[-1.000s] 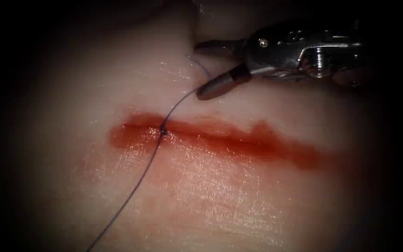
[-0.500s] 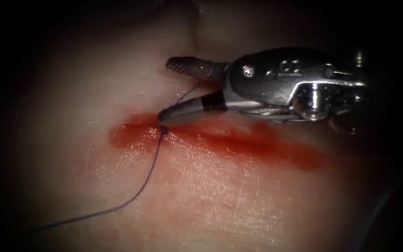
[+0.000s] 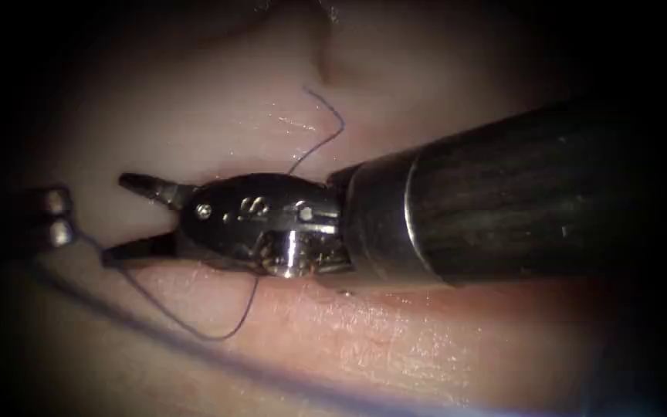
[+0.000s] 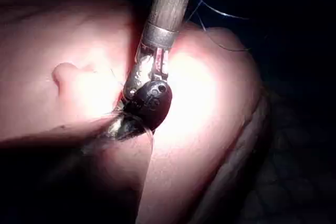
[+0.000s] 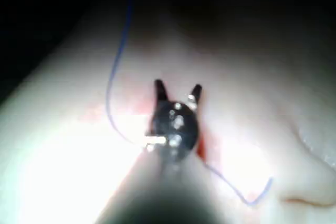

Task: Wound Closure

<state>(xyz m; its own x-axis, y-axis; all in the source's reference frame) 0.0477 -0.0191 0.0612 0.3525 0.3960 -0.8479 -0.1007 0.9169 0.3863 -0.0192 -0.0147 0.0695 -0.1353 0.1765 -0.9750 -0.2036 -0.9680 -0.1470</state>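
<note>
Here, the right tool (image 3: 113, 220) lies low across the cut, its shaft entering from three o'clock and its jaws spread wide toward nine o'clock, gripping nothing. The thread (image 3: 194, 328) dips in a slack curve toward six o'clock beneath the tool, while a free tail (image 3: 332, 116) curls at twelve o'clock on the tissue (image 3: 426, 355). At nine o'clock sits the left tool (image 3: 54, 220), the thread running up to its tip; whether its jaws are closed cannot be told. In the right wrist view the same spread jaws hover over skin beyond the red fluid (image 5: 202, 145). One stitch appears placed near the cut's left end; most of the cut, judging by the pictures, remains unclosed. No needle can be made out.
</note>
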